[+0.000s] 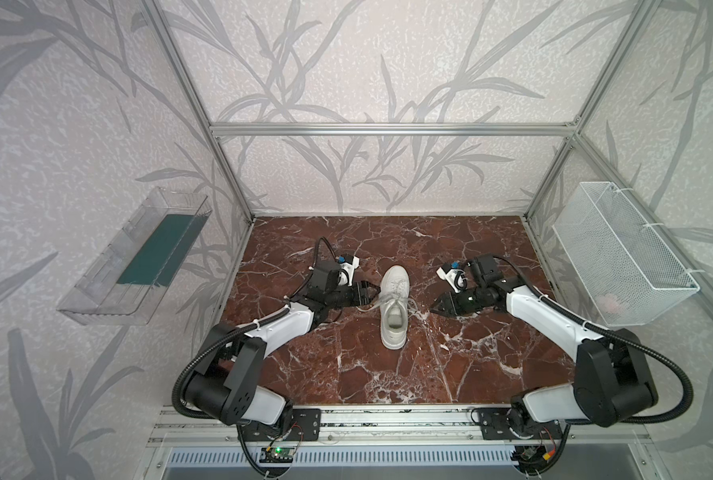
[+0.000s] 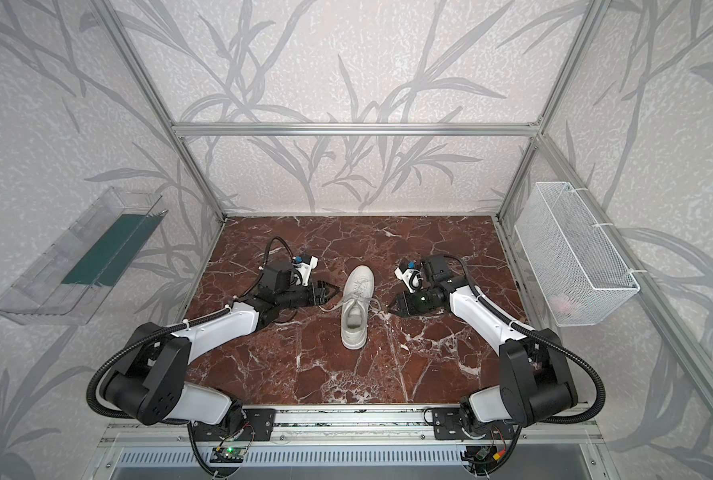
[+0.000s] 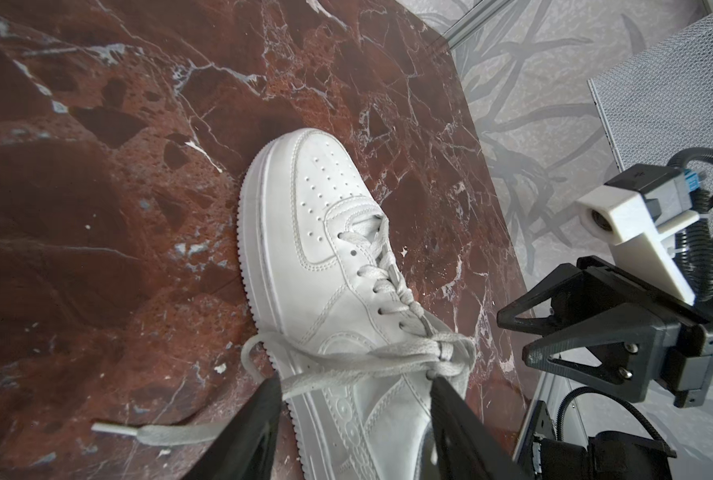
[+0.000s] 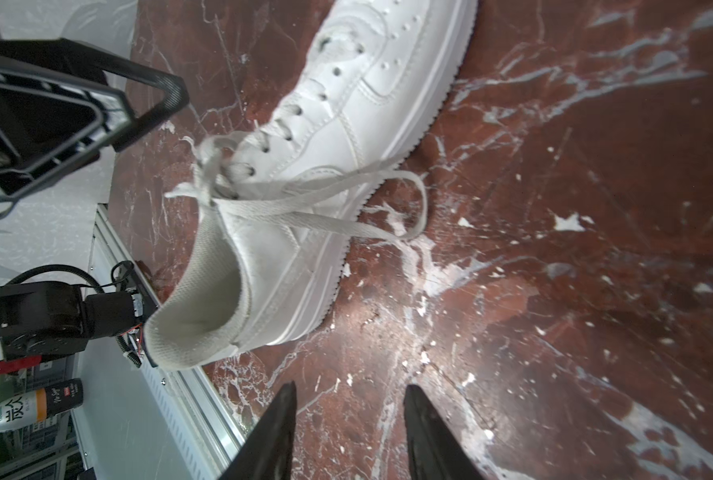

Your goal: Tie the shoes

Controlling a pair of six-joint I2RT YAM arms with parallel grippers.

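Note:
A white low-top shoe (image 1: 394, 307) (image 2: 357, 307) stands on the red marble table (image 1: 346, 365), toe pointing to the back. Its off-white laces (image 3: 388, 357) are knotted in a bow at the top eyelets, with a loop hanging down each side. One lace end (image 3: 147, 432) lies on the marble. My left gripper (image 3: 355, 386) (image 1: 373, 293) is open at the shoe's left side, and a lace strand runs across the gap at its fingertips (image 3: 269, 390). My right gripper (image 4: 348, 388) (image 1: 434, 308) is open over bare marble, short of the shoe's (image 4: 305, 166) right side, beside a lace loop (image 4: 421, 208).
A white wire basket (image 1: 625, 257) hangs on the right wall. A clear plastic tray (image 1: 138, 257) hangs on the left wall. Aluminium frame posts stand at the table's corners. Past the front rail, a bottle (image 4: 34, 407) lies below the table.

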